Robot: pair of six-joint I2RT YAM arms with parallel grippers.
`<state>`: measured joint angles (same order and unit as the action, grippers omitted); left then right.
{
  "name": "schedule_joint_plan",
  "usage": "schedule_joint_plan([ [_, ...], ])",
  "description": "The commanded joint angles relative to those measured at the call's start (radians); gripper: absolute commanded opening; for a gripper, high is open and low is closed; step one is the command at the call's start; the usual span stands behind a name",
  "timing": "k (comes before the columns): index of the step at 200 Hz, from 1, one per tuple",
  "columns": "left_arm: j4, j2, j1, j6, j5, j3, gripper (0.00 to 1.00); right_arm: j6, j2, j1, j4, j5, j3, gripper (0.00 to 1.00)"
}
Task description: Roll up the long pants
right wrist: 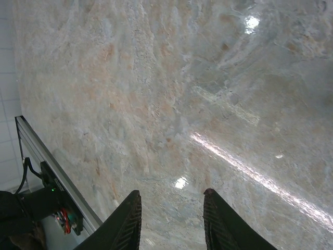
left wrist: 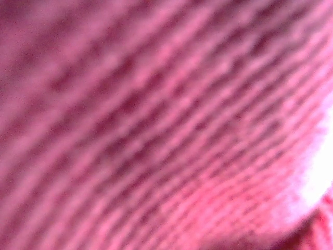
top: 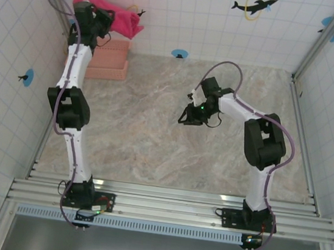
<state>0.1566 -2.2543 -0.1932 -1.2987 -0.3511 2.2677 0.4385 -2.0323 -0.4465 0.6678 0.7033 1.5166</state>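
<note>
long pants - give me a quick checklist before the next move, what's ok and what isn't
1. Long pants spread flat for rolling: not ok, they hang from the left gripper in the far left corner, above the basket.
2. Left gripper has a grip on the pants: ok; its wrist camera sees blurred magenta cloth pressed close.
3. Right gripper free to help: ok, fingers apart with nothing between them.
4. Right gripper near the cloth: not ok, it hangs over mid-table, well away.
5. Room on the table to lay the pants out: ok, bare marble in the middle.
</note>
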Motion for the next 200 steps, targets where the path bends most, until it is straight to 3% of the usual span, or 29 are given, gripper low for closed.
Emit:
schedule_joint_plan([
  [1,-0.102,0.013,-0.018,0.113,0.074,0.013,0.00,0.009,-0.033,-0.018,0.041,-0.001,0.054,0.35],
  [19,0.018,-0.021,-0.015,0.163,0.070,0.066,0.00,0.015,-0.050,-0.026,0.063,-0.006,0.089,0.35],
  [32,0.004,0.003,-0.019,0.169,0.071,-0.020,0.00,0.021,-0.062,-0.033,0.070,0.000,0.113,0.35],
  [48,-0.021,0.051,-0.026,0.201,0.150,-0.166,0.00,0.025,-0.072,-0.043,0.079,0.001,0.141,0.34],
  [79,-0.153,0.042,-0.047,0.087,0.185,-0.412,0.00,0.038,-0.089,-0.058,0.097,-0.001,0.182,0.34],
  [112,-0.122,0.007,-0.061,0.046,0.275,-0.533,0.00,0.042,-0.106,-0.072,0.118,-0.002,0.222,0.34],
  [162,0.110,-0.018,-0.096,0.061,0.395,-0.439,0.00,0.042,-0.106,-0.086,0.133,-0.008,0.248,0.34],
  [200,0.055,0.011,-0.118,-0.034,0.371,-0.473,0.00,0.043,-0.107,-0.099,0.135,-0.008,0.246,0.34],
])
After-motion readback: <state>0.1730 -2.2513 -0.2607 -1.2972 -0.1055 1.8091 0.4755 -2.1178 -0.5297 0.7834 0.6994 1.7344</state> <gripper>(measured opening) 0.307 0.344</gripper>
